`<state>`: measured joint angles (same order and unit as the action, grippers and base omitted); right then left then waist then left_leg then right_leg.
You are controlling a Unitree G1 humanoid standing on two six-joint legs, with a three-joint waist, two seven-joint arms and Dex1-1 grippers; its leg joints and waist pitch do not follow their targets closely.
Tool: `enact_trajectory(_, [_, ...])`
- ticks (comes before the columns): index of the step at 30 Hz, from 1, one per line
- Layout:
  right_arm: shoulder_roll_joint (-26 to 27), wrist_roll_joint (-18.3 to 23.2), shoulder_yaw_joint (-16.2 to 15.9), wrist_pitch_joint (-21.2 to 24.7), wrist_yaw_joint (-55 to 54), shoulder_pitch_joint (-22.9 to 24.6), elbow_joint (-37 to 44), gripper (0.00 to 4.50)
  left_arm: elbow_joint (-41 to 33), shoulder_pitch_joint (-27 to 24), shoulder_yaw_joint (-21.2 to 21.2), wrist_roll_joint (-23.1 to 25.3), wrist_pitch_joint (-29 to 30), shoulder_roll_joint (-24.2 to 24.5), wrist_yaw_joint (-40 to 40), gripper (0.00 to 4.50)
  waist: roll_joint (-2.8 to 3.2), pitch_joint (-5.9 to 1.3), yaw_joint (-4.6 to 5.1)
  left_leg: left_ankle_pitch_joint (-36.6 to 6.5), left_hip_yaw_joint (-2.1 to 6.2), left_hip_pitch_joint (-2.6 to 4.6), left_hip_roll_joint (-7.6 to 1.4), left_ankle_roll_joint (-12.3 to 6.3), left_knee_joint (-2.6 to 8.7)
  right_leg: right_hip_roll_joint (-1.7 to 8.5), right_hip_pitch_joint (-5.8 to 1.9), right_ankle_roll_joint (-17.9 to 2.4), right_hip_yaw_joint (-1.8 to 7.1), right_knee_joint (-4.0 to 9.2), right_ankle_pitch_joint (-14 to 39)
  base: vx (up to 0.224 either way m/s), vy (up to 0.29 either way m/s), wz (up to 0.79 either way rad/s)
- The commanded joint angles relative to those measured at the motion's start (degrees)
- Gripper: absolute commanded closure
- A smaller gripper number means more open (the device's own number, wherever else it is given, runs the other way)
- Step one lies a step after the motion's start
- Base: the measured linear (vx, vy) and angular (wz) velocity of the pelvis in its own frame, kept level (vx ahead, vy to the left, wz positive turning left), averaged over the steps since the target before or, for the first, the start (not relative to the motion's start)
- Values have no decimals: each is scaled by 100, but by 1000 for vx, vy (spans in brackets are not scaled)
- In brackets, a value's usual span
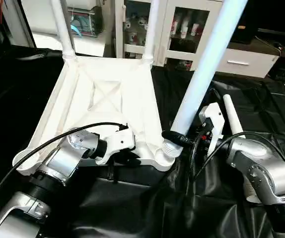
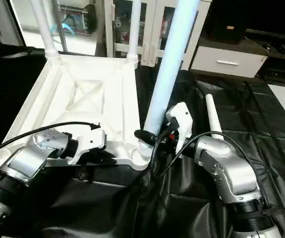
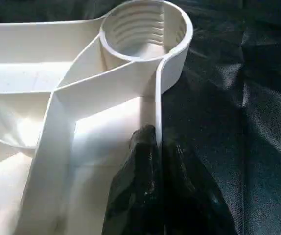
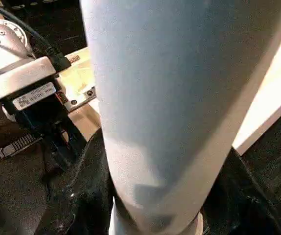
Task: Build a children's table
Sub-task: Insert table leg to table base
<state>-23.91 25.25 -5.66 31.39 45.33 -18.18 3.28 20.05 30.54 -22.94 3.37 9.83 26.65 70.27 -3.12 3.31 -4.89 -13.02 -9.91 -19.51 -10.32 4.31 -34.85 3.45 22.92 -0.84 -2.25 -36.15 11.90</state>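
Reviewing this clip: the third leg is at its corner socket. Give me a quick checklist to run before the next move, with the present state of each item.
1. Left gripper pinches the rim of the tabletop to steady it: ok.
2. Right gripper is closed around the third leg just above the socket: ok.
3. Third leg stands straight in its socket: not ok, it leans to the right.
4. Third leg fully screwed home: cannot tell.
5. Two far legs stand in their sockets: ok.
6. Fourth leg lies on the black cloth by the right arm, and the empty socket is free: ok.
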Motion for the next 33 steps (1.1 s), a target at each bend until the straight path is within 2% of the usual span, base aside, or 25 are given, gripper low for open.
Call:
enact_trajectory(1, [-61,-13,-110,174,50,-137,-35,262,40,-174,-382,127,67,-18,195,450,18,-317,18,-217,60,11,-282,-173,439,464,-295,-1387,287,340,16,0,0,0])
enact_trajectory(4, [-77,-48,-186,263,52,-141,-41,262,22,-188,-402,125,75,-31,203,450,12,-314,14,-185,57,7,-279,-209,438,470,-303,-1410,289,339,-26,0,0,0])
enact_trajectory(5, [-73,-81,-267,359,49,-132,-27,262,12,-200,-421,142,82,-56,180,450,-12,-309,13,-170,56,1,-282,-220,439,474,-307,-1402,291,340,-13,0,0,0])
enact_trajectory(12, [70,-261,-372,350,-135,-187,-171,262,-52,-171,-413,160,167,-124,120,450,3,-280,25,-344,61,14,-290,-130,465,479,-281,-1337,290,377,316,0,0,0])
enact_trajectory(19, [217,-386,-260,172,-383,-315,-516,262,-106,-171,-395,131,184,-126,142,450,0,-269,38,-408,63,9,-290,-87,475,482,-276,-1306,293,391,391,0,0,0])
enact_trajectory(20, [277,-367,-268,176,-343,-343,-582,262,-104,-169,-396,137,182,-119,151,450,28,-265,34,-461,65,14,-292,-70,480,487,-272,-1297,295,398,455,0,0,0])
enact_trajectory(23, [315,-354,-294,193,-322,-361,-625,262,-91,-164,-395,139,176,-114,158,450,13,-258,48,-549,67,14,-292,-42,490,483,-271,-1266,298,416,573,0,0,0])
enact_trajectory(24, [277,-403,-441,230,-206,-356,-657,262,-88,-158,-394,142,181,-107,168,450,9,-261,47,-549,69,16,-293,-38,492,483,-271,-1260,296,417,580,0,0,0])
enact_trajectory(26, [256,-420,-513,273,-137,-344,-656,262,-92,-157,-392,145,185,-102,173,450,12,-258,46,-555,68,13,-293,-34,492,486,-272,-1253,298,421,607,0,0,0])
enact_trajectory(27, [233,-451,-600,272,-52,-307,-643,262,-97,-153,-386,149,189,-83,186,450,-8,-263,44,-525,69,15,-295,-43,491,486,-276,-1244,297,415,588,0,0,0])
enact_trajectory(31, [249,-444,-578,250,-49,-289,-661,262,-103,-151,-376,147,198,-71,184,450,-3,-255,41,-523,67,14,-296,-53,497,488,-265,-1240,300,422,598,0,0,0])
enact_trajectory(33, [293,-370,-403,173,-109,-230,-720,262,-120,-165,-338,132,218,-60,153,450,-23,-252,45,-538,65,13,-297,-60,500,486,-263,-1238,299,426,622,0,0,0])
